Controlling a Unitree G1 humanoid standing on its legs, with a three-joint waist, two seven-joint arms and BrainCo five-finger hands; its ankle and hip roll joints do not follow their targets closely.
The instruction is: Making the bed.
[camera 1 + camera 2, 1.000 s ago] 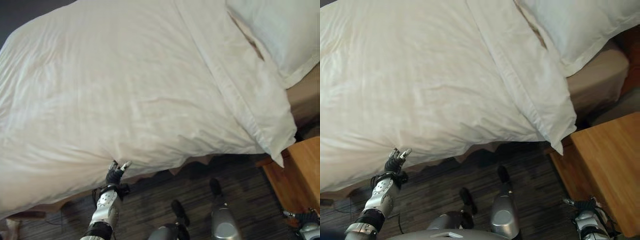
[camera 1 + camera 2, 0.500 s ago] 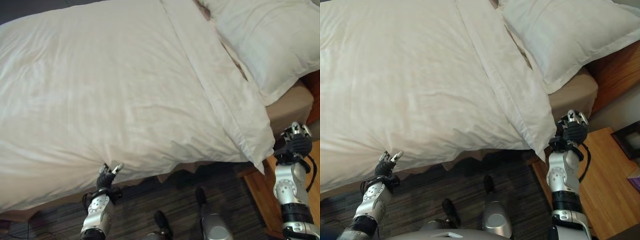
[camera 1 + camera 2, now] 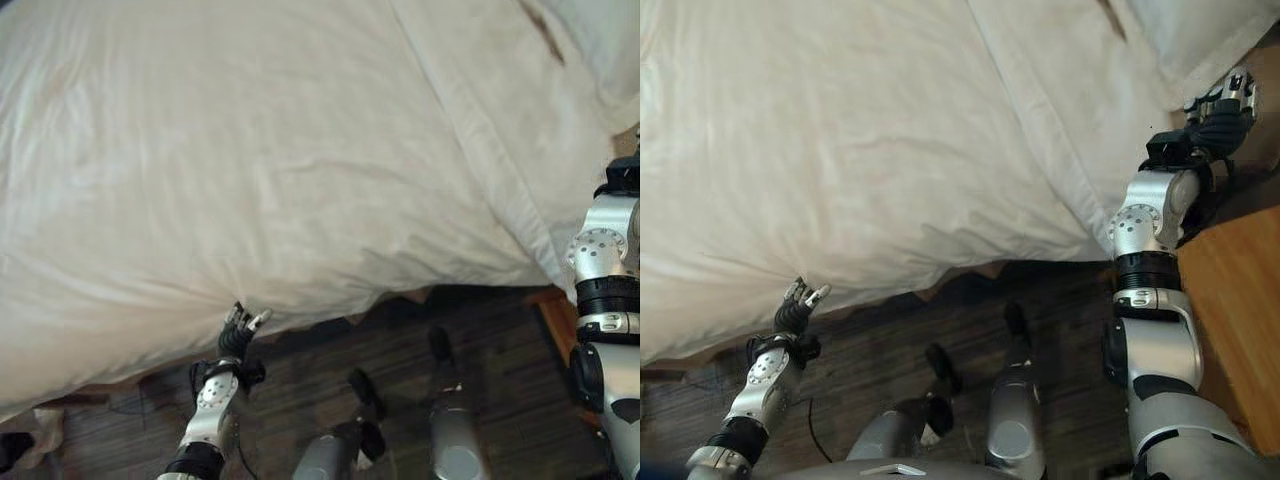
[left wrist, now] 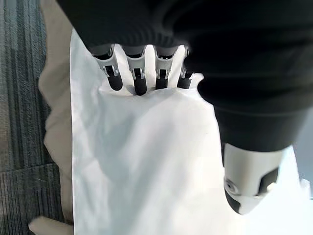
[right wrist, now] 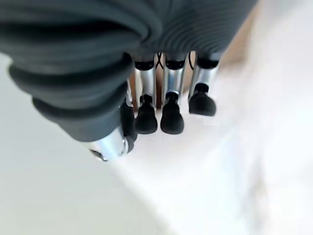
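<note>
In the left eye view, the duvet (image 3: 250, 150) is seen spread over the bed, its near edge hanging over the floor (image 3: 330, 400). The left hand (image 3: 238, 335) is raised at that edge, fingers straight, with nothing gripped.

In the right eye view, the right hand (image 3: 1215, 110) is held at the duvet's head-end corner, beside the pillow (image 3: 1185, 30); it is judged the nearer hand for that corner.

In the left wrist view, straight fingertips (image 4: 139, 83) are pressed against the white cloth.

In the right wrist view, the fingers (image 5: 168, 105) are curled nearly closed over white fabric, nothing pinched.
</note>
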